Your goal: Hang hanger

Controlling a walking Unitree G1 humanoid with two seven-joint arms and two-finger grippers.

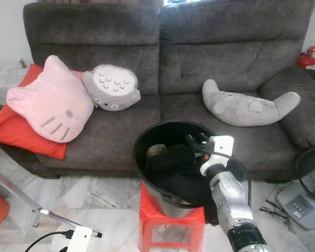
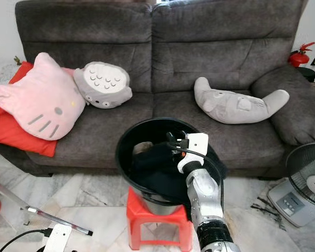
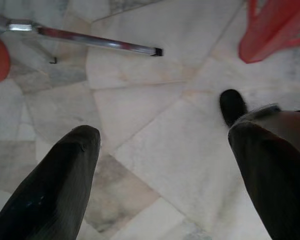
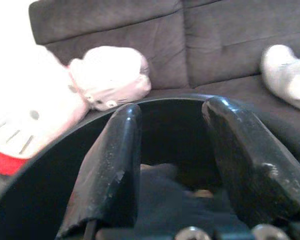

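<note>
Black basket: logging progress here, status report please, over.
Right gripper open, over the black basket rim. Left gripper open, idle above floor. Dark clothes inside; hanger not made out. Nothing blocking.

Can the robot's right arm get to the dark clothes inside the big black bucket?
Probably yes. The right gripper hangs open over the round black bucket on the red plastic stool, just above the dark clothes, with nothing between them.
</note>
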